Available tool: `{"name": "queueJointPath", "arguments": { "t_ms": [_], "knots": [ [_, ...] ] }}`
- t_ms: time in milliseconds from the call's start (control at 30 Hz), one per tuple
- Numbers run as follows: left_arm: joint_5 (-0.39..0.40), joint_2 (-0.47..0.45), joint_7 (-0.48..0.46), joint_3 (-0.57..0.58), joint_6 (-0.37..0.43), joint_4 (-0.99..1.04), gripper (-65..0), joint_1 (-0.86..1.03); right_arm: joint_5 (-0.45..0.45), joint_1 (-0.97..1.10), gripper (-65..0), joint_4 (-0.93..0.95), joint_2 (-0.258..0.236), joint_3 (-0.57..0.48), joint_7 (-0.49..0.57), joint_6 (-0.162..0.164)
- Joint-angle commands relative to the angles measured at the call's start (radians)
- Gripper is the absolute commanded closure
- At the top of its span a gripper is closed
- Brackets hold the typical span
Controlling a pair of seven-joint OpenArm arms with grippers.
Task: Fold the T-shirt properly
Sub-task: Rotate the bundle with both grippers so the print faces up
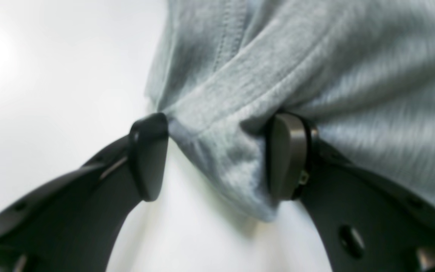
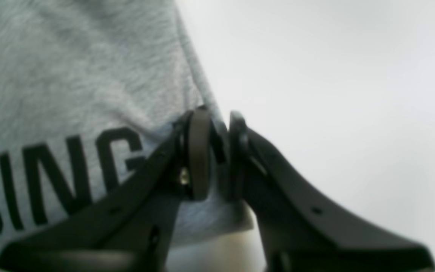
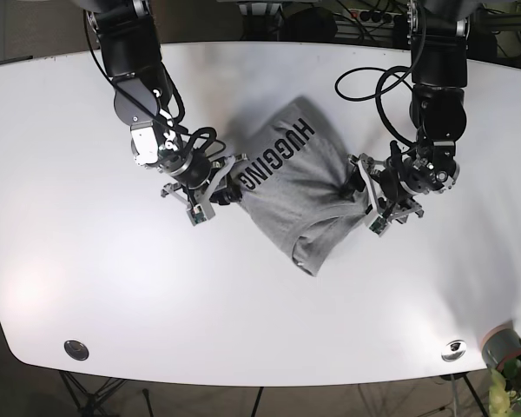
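A grey T-shirt (image 3: 302, 187) with black lettering lies crumpled in the middle of the white table (image 3: 260, 304). In the base view my left gripper (image 3: 359, 188) is at its right edge and my right gripper (image 3: 229, 186) at its left edge. The left wrist view shows my left gripper (image 1: 217, 151) open, with a bunched hem fold of the T-shirt (image 1: 296, 68) between the spread fingers and touching both pads. In the right wrist view my right gripper (image 2: 215, 132) is shut on the edge of the T-shirt (image 2: 81, 75), near the letters.
Small silver discs sit in the table near the front left corner (image 3: 75, 349) and the front right corner (image 3: 454, 349). A pot with a plant (image 3: 505, 349) stands past the front right edge. Cables hang behind the right-hand arm (image 3: 373, 87).
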State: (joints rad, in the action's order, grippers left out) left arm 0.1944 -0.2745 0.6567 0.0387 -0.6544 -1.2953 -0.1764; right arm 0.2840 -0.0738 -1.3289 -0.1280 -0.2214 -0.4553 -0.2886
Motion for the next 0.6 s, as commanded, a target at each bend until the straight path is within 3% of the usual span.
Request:
{"name": "queueJointPath", "arguments": {
  "t_ms": [0, 200, 367, 567],
  "knots": [
    [0.009, -0.004, -0.042, 0.023, 0.000, 0.029, -37.2, -0.059, -0.015, 0.035, -8.1, -0.056, -0.006, 0.000, -0.023, -0.002],
    [0.009, -0.004, -0.150, 0.051, 0.006, 0.133, -37.2, -0.130, -0.015, 0.116, -8.1, -0.154, 0.000, -0.039, -0.050, 0.001],
    [0.012, -0.004, -0.168, 0.053, 0.005, 0.138, -37.2, -0.156, -0.013, 0.141, -8.1, -0.194, 0.006, -0.103, -0.101, 0.004],
    [0.009, -0.013, -0.165, 0.046, 0.005, 0.050, -37.2, -0.176, -0.013, 0.154, -8.1, -0.235, 0.052, -0.123, -0.110, 0.007]
  ]
}}
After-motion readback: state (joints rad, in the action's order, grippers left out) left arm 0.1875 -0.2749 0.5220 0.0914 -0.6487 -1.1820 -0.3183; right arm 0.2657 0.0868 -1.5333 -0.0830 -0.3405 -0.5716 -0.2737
